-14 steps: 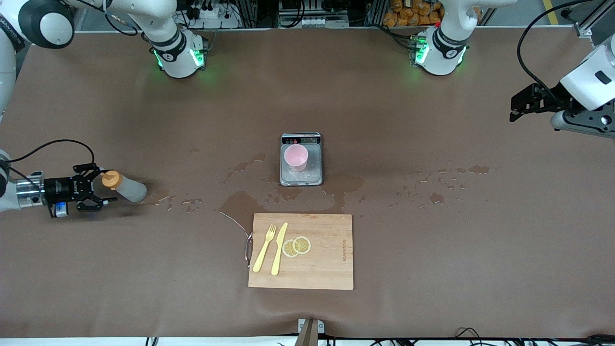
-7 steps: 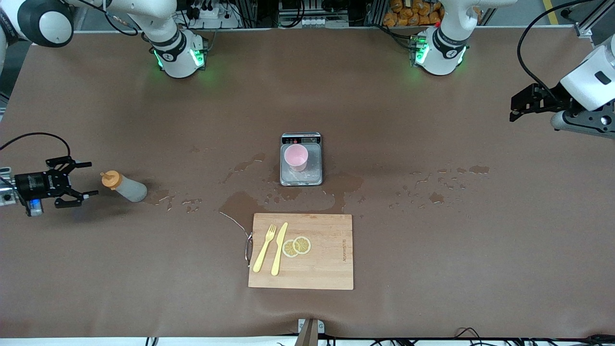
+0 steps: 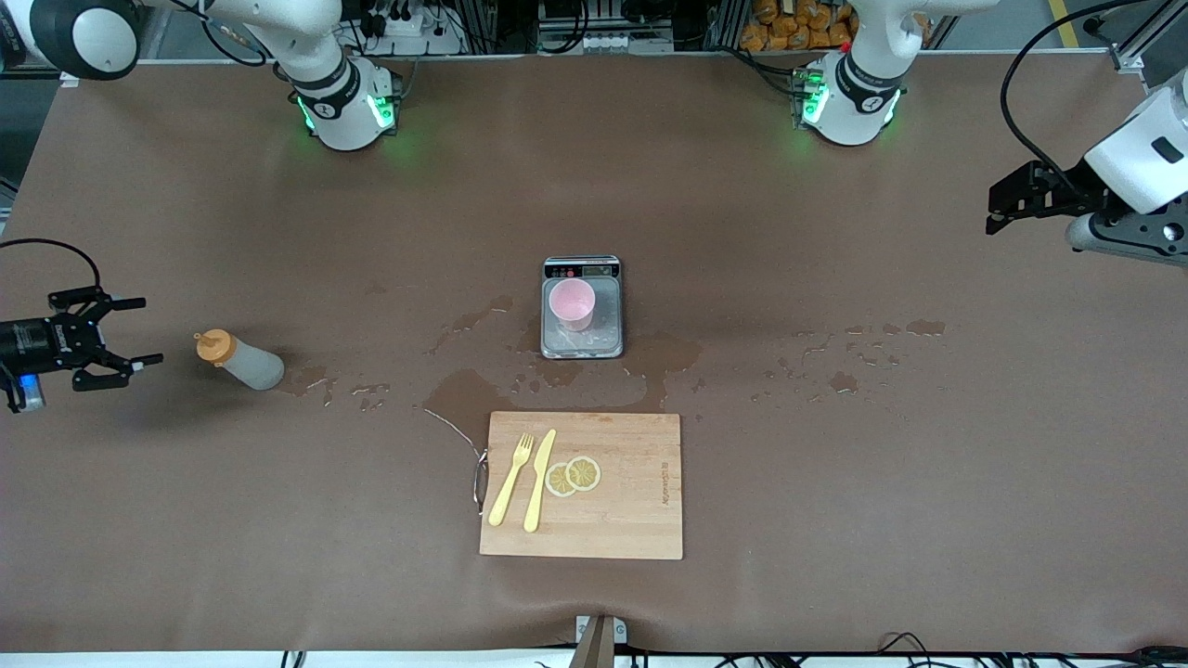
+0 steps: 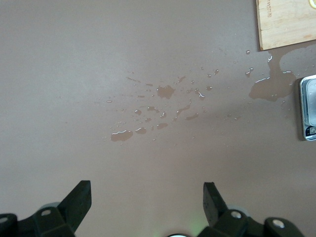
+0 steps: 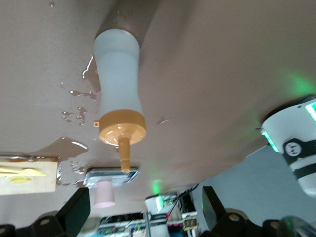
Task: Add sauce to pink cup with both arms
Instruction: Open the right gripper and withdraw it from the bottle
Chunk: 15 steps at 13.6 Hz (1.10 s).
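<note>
Sauce bottle [image 3: 238, 361] stands on the table toward the right arm's end, orange cap [image 5: 122, 127] on, nothing touching it. Pink cup [image 3: 572, 304] sits on the silver scale [image 3: 582, 308] mid-table, cutting board [image 3: 582, 484] nearer the camera. Right gripper [image 3: 130, 331] released, fingers spread, near the bottle but apart. Left gripper [image 3: 995, 209] open, empty, waiting over its table end above wet spots [image 4: 158, 108].
</note>
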Available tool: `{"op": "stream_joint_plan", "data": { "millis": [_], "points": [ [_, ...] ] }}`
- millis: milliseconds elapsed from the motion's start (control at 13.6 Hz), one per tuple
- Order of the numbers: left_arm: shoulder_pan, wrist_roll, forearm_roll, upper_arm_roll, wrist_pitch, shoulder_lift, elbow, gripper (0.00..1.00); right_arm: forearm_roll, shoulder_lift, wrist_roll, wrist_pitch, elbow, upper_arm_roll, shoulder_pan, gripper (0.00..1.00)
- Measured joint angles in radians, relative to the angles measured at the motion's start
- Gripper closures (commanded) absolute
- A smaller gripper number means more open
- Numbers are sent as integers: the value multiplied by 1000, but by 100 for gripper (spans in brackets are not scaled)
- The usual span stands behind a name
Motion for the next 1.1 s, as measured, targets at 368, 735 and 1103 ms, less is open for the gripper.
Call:
{"op": "stream_joint_plan", "data": {
  "millis": [368,735,1103],
  "points": [
    [4,-46,0,1,0,0,3,0,-190,-114,15,-5,41,4,176,0],
    [4,-52,0,0,1,0,5,0,-199,-193,-14,8,42,-156,415,0],
    [5,-52,0,0,1,0,7,0,-205,-321,-319,52,-13,-192,466,0]
  ]
}}
